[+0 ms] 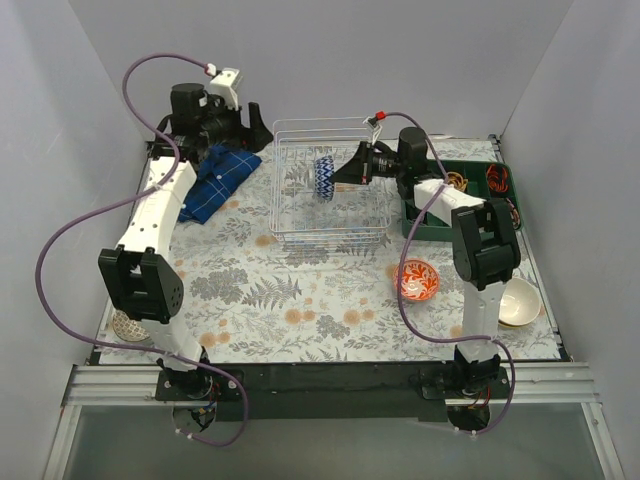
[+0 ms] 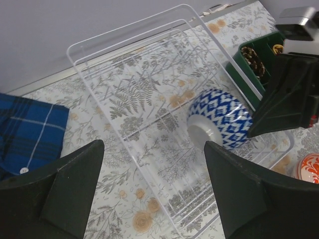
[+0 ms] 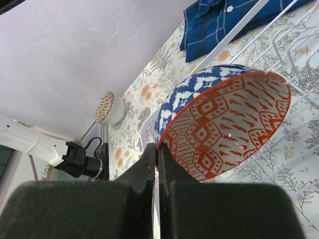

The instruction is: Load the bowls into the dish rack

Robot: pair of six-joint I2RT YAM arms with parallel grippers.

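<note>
The white wire dish rack (image 1: 320, 121) stands at the middle back of the table. My right gripper (image 1: 345, 172) is shut on the rim of a bowl (image 1: 324, 177), blue-patterned outside and red-patterned inside, and holds it on edge inside the rack. The right wrist view shows the bowl (image 3: 224, 129) pinched at its rim between my fingers (image 3: 157, 154). My left gripper (image 1: 250, 125) is open and empty at the rack's far left; its view shows the rack (image 2: 129, 25) and bowl (image 2: 224, 117). A red bowl (image 1: 417, 279), a cream bowl (image 1: 519, 302) and a brown-patterned bowl (image 1: 128, 325) sit on the table.
A blue plaid shirt (image 1: 218, 180) lies left of the rack. A green compartmented tray (image 1: 470, 190) holding small items stands right of the rack, behind my right arm. The floral mat covers the table.
</note>
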